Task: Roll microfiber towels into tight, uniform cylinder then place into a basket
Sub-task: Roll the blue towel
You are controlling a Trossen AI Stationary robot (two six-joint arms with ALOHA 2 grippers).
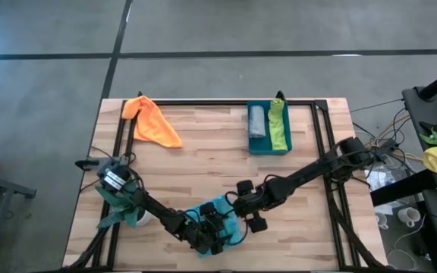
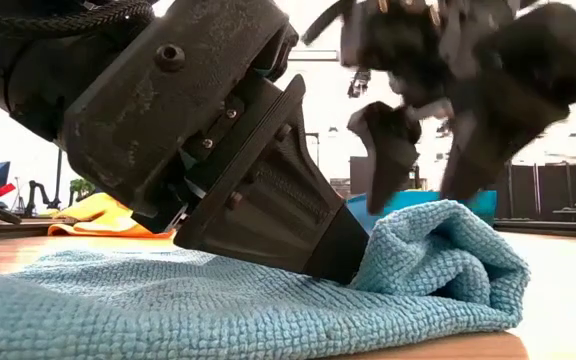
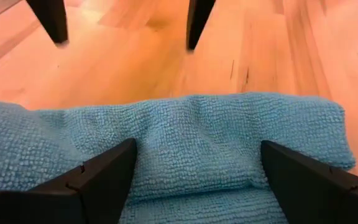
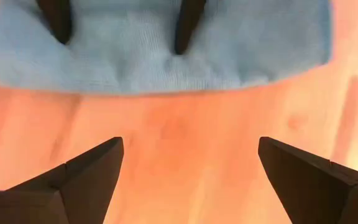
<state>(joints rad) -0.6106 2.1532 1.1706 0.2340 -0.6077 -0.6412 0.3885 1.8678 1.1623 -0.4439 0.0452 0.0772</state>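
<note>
Left tool [image 3: 191,180] spread wide, fingers pressing on the turquoise towel [image 3: 185,143] at the bench's [image 1: 203,152] near edge. Right tool [image 4: 188,174] hovers beside it, spread and empty.

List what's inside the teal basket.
The basket holds a rolled grey towel beside a lime green towel. Anything beneath them is covered.

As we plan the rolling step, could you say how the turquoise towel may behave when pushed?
The turquoise towel looks floppy: its far edge already bunches into a soft fold. Its looped pile probably grips the wooden table, so it may crumple rather than slide.
</note>
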